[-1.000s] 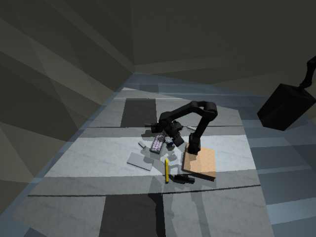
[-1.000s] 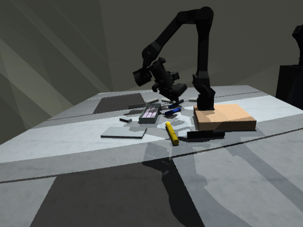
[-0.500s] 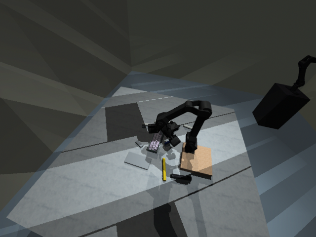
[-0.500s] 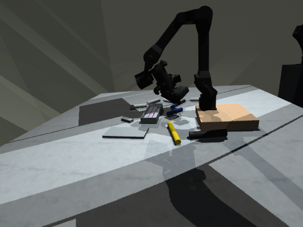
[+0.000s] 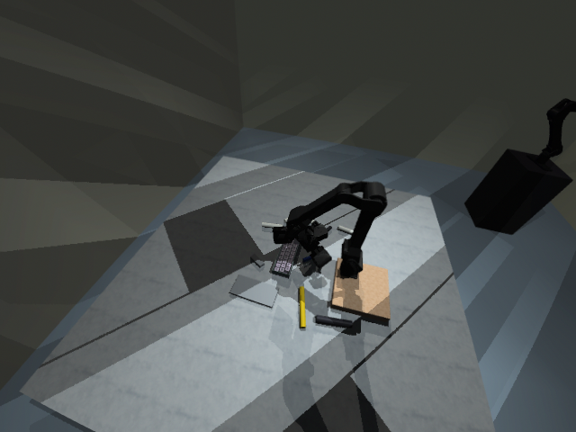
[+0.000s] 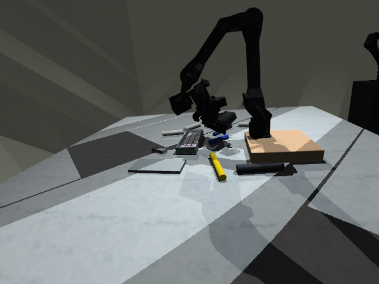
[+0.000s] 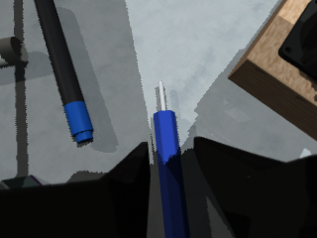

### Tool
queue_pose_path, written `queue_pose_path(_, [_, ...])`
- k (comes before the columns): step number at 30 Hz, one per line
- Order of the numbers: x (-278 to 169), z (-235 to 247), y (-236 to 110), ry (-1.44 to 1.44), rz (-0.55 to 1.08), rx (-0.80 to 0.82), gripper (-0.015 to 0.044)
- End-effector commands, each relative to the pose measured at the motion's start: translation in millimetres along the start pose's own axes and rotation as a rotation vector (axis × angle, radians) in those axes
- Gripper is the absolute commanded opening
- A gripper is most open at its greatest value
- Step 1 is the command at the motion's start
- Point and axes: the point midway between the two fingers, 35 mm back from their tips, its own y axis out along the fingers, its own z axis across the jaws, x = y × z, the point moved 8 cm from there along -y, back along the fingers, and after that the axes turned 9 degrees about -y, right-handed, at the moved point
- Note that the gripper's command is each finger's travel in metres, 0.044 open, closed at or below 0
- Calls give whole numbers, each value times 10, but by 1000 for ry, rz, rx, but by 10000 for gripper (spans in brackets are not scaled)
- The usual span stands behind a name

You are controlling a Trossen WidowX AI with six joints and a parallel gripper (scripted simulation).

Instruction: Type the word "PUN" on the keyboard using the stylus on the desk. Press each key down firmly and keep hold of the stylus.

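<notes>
The blue stylus (image 6: 218,139) (image 7: 168,134) with a thin white tip lies on the desk, to the right of the keyboard in the exterior view. My gripper (image 7: 170,146) is partly open and low over it. In the wrist view the stylus runs between the two fingers, with a gap visible on each side, so it is not gripped. How far the fingertips are above the desk is hard to tell. The keyboard (image 5: 283,265) (image 6: 190,142) has pale pink keys in a dark case; only its corner shows in the wrist view. Its letters are unreadable here.
A black pen with a blue end (image 7: 59,59) lies beside the stylus. The wooden block (image 5: 372,288) (image 6: 291,143) carries the arm base. Also there are a yellow cylinder (image 5: 302,307) (image 6: 218,167), a black cylinder (image 6: 260,168), a flat grey pad (image 6: 157,166) and white cylinders behind.
</notes>
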Motion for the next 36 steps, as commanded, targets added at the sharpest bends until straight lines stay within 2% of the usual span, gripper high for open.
queue_pose_path(1, [-16,3,36,1,-5,-1,150])
queue_pose_path(25, [-109,17,203,1,-5,-1,150])
queue_pose_path(30, [-101,15,184,0,0,-1,19])
queue_pose_path(36, [-101,15,184,0,0,-1,0])
